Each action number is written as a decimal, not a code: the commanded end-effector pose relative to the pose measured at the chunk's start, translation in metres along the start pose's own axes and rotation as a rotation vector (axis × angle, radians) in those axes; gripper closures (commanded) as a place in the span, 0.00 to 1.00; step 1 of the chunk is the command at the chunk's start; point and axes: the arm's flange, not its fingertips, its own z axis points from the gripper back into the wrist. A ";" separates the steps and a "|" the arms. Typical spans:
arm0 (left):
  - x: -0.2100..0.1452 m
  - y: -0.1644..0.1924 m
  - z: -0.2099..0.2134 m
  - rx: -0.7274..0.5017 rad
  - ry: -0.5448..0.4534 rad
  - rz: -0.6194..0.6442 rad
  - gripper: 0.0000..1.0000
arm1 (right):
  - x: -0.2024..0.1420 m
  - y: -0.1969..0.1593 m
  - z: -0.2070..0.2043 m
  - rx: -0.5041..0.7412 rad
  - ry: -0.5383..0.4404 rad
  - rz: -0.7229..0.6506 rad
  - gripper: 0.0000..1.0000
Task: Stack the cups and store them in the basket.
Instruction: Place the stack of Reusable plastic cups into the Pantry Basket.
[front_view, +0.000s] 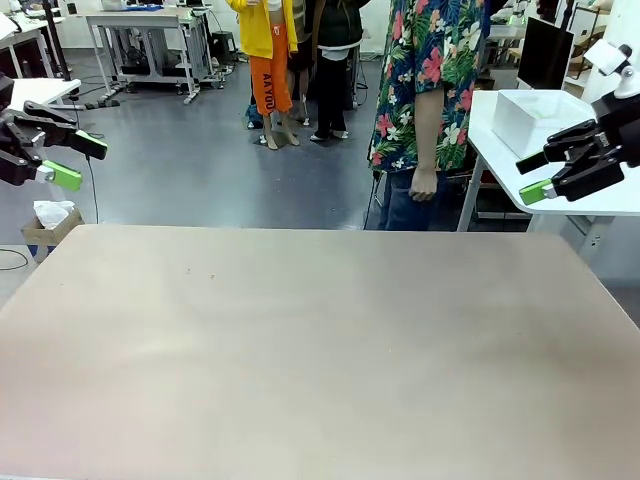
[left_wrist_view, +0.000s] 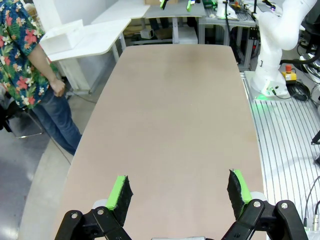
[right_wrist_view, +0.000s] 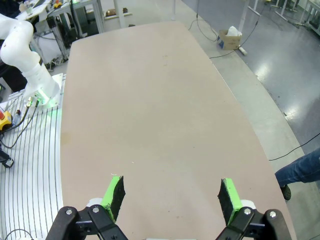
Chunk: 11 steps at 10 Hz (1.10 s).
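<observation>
The cups are out of view. A white rectangular basket (front_view: 536, 120) stands on a white side table past the far right corner of my table, and it appears again at the upper left of the left wrist view (left_wrist_view: 64, 36). My left gripper (front_view: 80, 162) hovers open above the left edge with nothing between its fingers (left_wrist_view: 180, 192). At the right edge my right gripper (front_view: 532, 177) also hangs open and holds nothing (right_wrist_view: 172, 195).
The beige table (front_view: 320, 340) lies bare between the arms. A person in a floral shirt (front_view: 430, 80) stands at the far side with one hand (front_view: 424, 182) hanging down. A cardboard box (front_view: 50, 222) sits on the floor at the far left.
</observation>
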 end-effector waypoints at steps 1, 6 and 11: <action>0.002 0.001 0.000 -0.004 0.000 0.002 0.00 | 0.002 0.000 0.001 0.001 -0.007 -0.013 0.00; 0.002 0.001 0.000 -0.004 0.000 0.002 0.00 | 0.002 0.000 0.001 0.001 -0.007 -0.013 0.00; 0.002 0.001 0.000 -0.004 0.000 0.002 0.00 | 0.002 0.000 0.001 0.001 -0.007 -0.013 0.00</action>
